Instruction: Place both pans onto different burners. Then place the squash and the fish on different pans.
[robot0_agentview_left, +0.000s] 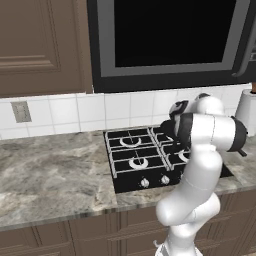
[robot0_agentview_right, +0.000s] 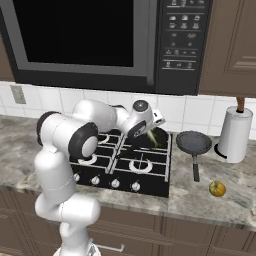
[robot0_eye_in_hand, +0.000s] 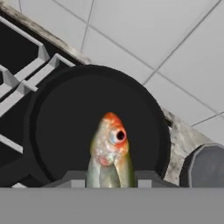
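I see the fish (robot0_eye_in_hand: 109, 151) clamped between the gripper (robot0_eye_in_hand: 107, 183) fingers, head pointing away from the hand. Directly beyond it sits a pan (robot0_eye_in_hand: 94, 118) on the hob's (robot0_agentview_right: 122, 165) rear burner, its interior holding nothing. A second pan (robot0_agentview_right: 193, 142) rests on the counter (robot0_agentview_right: 200, 197) to the gripper's right, also holding nothing. The squash (robot0_agentview_right: 217, 188) lies on the counter nearer the front edge, beside that pan's handle.

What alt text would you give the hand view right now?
A silvery-green fish with an orange head sticks up between the gripper fingertips, held above a round black frying pan on the black hob's grey grate. A second dark pan's edge sits right, under white wall tiles.
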